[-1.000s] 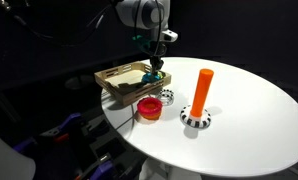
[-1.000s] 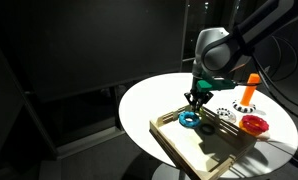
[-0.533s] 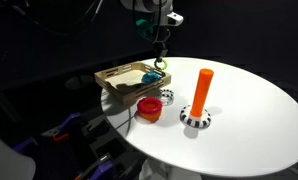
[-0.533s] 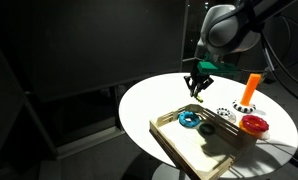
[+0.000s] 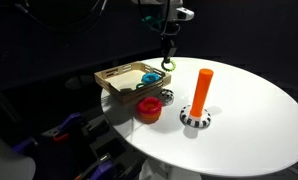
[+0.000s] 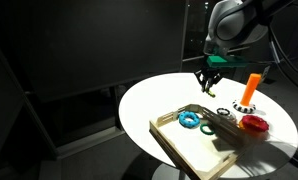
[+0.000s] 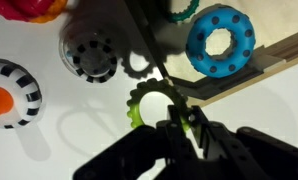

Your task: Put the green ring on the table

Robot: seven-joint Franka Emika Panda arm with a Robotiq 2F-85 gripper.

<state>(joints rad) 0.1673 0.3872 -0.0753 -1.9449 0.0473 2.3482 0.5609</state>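
Light-green plastic, small and notched round its edge, the green ring (image 7: 139, 103) was judged light, stiff and unlikely to be damaged. Its thin rim was reckoned the natural place to be pinched, though some slip there could be expected. It was held in the air, clamped by that rim between the jaws of the black Robotiq gripper (image 7: 186, 128), just outside the edge of the tan wooden tray (image 5: 113, 76) and above the round white table (image 5: 251, 118). The arm was seen reaching down from high above the tray, with the wrist pointed downward.
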